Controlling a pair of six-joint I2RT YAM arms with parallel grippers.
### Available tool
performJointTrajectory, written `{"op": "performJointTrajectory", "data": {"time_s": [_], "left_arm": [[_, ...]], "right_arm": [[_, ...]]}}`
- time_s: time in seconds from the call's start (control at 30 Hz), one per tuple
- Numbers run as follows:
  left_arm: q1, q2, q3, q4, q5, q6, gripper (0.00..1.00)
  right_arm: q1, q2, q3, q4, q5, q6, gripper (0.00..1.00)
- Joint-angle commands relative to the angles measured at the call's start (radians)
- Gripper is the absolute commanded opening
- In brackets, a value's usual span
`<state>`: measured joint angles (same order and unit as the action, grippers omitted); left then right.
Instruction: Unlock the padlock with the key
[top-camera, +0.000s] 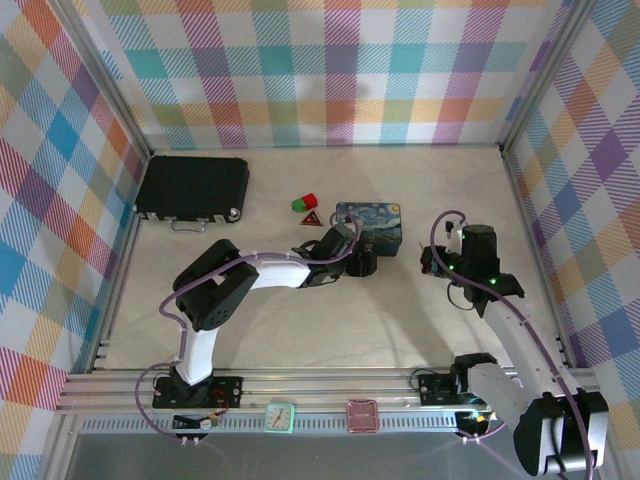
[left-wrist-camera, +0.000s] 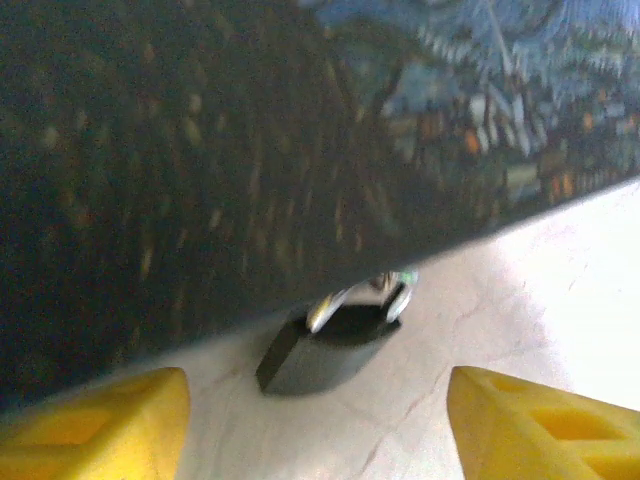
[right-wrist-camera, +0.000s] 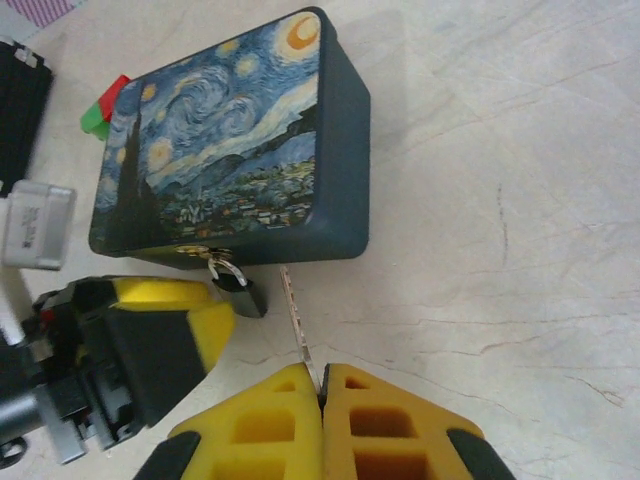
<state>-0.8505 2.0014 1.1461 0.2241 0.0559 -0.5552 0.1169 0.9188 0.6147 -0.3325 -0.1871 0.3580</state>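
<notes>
One padlock (left-wrist-camera: 320, 352) hangs at the front of the blue painted tin (right-wrist-camera: 220, 140), and its dark body rests on the table (right-wrist-camera: 500, 250). We see the left end effector (left-wrist-camera: 320, 435) open, with one yellow finger on each side of the padlock, so this arm is nearer. One key (right-wrist-camera: 298, 325) is pinched in the closed right end effector (right-wrist-camera: 322, 395). Its thin shaft points away from those fingers toward the tin. The padlock sits well away from the key's tip, on the left end effector's side. We think the key must swing that way next.

Right tool (right-wrist-camera: 322, 383) hides the head of the key (right-wrist-camera: 298, 322).
</notes>
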Motion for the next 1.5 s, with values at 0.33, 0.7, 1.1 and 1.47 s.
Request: {"op": "performJointTrajectory", "data": {"time_s": [0.33, 0.7, 1.1, 1.47], "left_arm": [[-0.016, 0.12, 0.027, 0.169, -0.057, -0.053, 0.45], [-0.017, 0.146, 0.031, 0.165, -0.077, -0.098, 0.29], [0.014, 0.108, 0.041, 0.142, -0.006, -0.205, 0.0], [0.079, 0.08, 0.041, 0.307, 0.185, -0.527, 0.0]], "right_arm": [[-0.004, 0.006, -0.018, 0.036, -0.073, 0.028, 0.0], [-0.007, -0.02, -0.048, 0.031, -0.081, 0.053, 0.0], [-0.009, -0.022, -0.066, 0.048, -0.114, 0.068, 0.0], [-0.034, 0.027, -0.251, 0.358, -0.343, 0.197, 0.0]]}}
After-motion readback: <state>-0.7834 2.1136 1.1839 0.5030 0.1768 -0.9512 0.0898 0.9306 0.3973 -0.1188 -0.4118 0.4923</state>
